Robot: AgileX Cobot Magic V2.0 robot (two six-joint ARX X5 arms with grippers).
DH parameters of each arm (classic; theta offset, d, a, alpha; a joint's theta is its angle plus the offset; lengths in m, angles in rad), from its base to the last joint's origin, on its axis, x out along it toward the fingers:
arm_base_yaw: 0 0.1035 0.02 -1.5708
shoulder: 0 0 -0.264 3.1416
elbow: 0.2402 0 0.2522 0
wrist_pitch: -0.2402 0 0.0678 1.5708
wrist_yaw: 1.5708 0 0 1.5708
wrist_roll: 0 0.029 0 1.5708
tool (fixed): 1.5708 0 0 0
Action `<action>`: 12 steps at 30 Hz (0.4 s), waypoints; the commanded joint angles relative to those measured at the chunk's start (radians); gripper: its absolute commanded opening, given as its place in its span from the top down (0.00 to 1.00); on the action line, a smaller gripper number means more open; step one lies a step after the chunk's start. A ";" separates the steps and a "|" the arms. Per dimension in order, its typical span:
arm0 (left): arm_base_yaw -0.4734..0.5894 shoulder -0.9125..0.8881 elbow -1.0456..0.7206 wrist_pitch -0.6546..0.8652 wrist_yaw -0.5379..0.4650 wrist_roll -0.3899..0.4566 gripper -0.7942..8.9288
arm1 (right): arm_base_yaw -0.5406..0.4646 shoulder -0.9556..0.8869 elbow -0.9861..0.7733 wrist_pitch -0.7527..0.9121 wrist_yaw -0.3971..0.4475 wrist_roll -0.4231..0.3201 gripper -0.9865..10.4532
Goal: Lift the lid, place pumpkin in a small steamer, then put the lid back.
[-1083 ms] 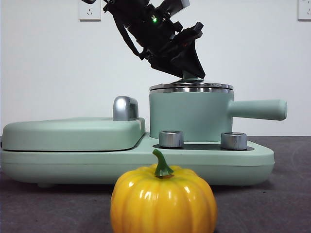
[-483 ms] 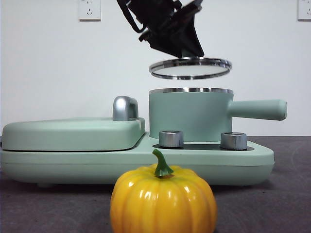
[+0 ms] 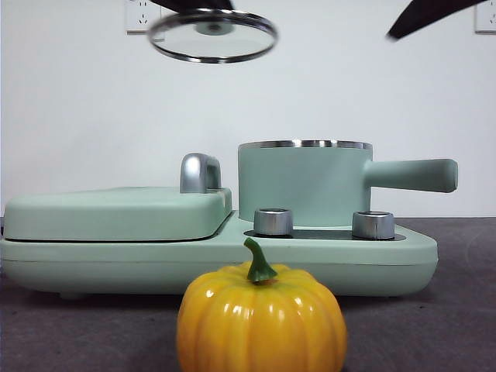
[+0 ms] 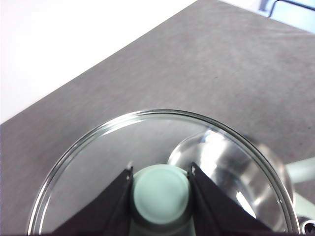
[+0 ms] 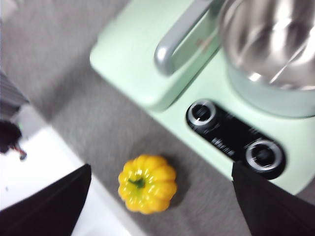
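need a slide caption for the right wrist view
Open right tool above the pumpkin, beside the uncovered steamer.

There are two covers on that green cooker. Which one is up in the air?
The round glass lid, held by its green knob in the left gripper high above the flat green cover, which lies on the cooker beside the open pot.
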 commanded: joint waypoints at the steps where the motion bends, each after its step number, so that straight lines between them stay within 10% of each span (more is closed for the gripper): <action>1: 0.021 -0.039 0.034 0.002 0.002 0.004 0.90 | 0.107 0.071 0.019 0.007 0.055 0.071 0.52; 12: 0.118 -0.109 0.032 -0.069 0.002 0.007 0.90 | 0.330 0.309 0.019 0.058 0.151 0.119 0.46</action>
